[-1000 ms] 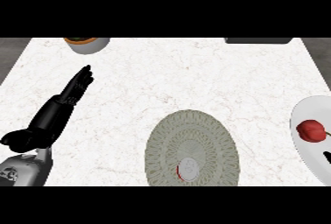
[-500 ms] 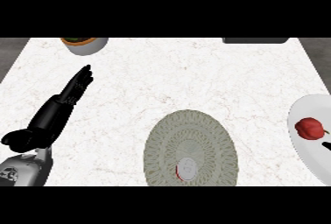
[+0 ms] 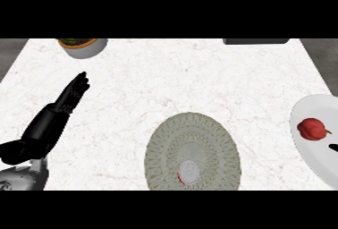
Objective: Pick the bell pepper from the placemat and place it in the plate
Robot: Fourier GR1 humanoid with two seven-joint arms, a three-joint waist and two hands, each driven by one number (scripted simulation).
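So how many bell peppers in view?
1. The red bell pepper sits on the white plate at the right edge; the plate runs off-frame, so more could be hidden.

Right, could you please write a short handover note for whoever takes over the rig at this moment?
Left hand: open, resting at the view's left, holding nothing.
Right hand: only a dark sliver at the right edge, over the white plate; state unclear.
Red bell pepper: lies in that plate, off the round placemat.
Done: pepper placed.
Left: probably only clearing the right hand.
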